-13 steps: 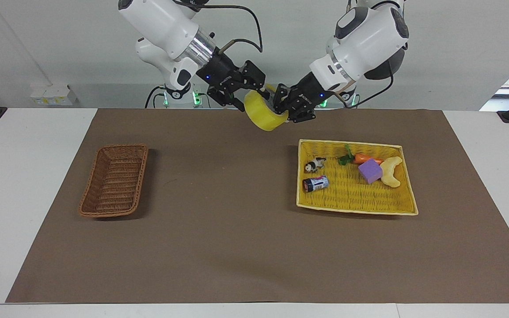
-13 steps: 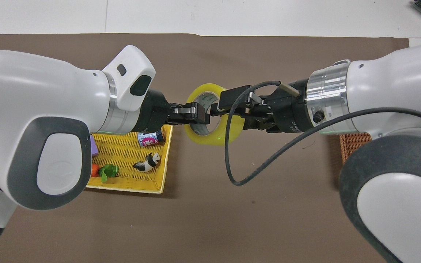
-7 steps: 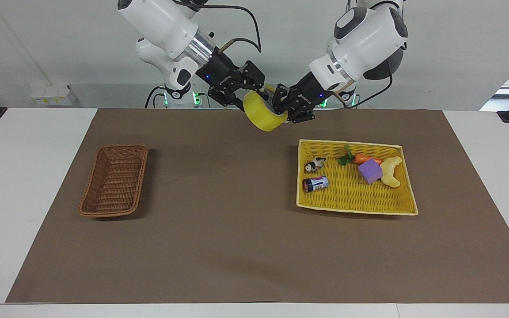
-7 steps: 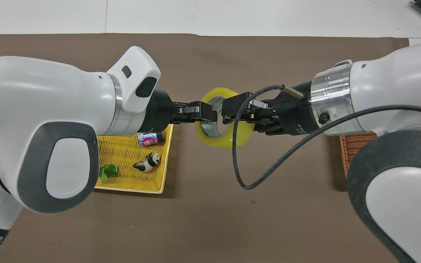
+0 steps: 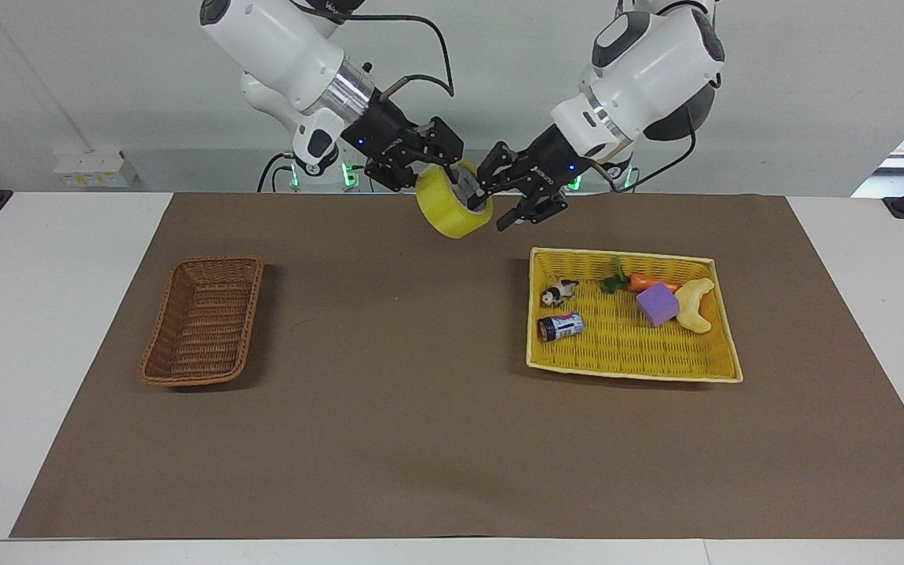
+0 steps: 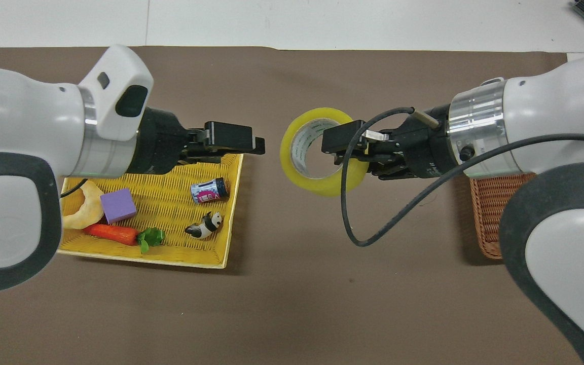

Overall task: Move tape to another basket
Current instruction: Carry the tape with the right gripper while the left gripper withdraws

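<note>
Right gripper (image 5: 452, 174) clamps the wall of the translucent yellow packing-tape roll (image 5: 450, 205), held in the air over bare brown mat between the dark brown wicker basket (image 5: 202, 320) and flat yellow woven basket (image 5: 631, 370). Left gripper (image 5: 516, 205) spread wide, just beside the roll, not touching.

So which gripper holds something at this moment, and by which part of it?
The right gripper holds the tape up in the air, pinching the roll's wall, one finger inside the core. The left gripper is open and holds nothing.
</note>
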